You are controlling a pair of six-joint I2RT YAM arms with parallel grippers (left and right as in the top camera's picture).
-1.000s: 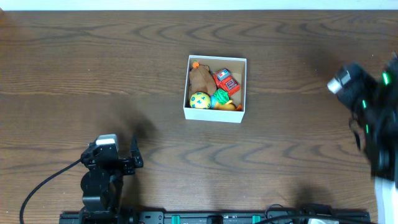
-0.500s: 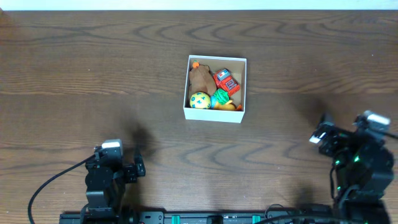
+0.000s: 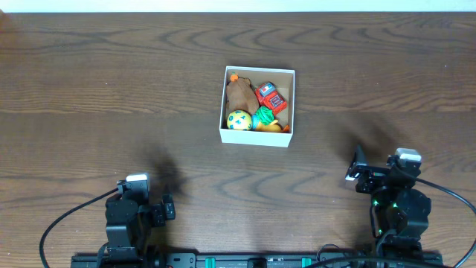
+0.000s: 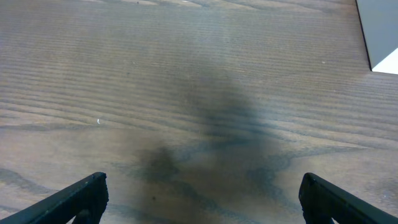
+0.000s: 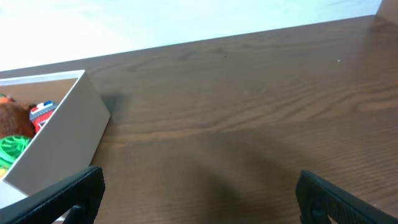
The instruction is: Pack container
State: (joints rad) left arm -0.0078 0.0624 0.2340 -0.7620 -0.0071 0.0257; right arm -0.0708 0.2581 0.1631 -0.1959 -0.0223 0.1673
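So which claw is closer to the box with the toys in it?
Right. From above, the right claw is below and right of the box; the left claw sits farther away, below and left.

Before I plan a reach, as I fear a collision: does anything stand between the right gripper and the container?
Nothing visible does. Only bare wooden table lies between the right gripper and the white cardboard box.

We find the left arm and right arm folded low. Left gripper: fingers wide apart, holding nothing. Right gripper: fingers likewise spread, holding nothing.
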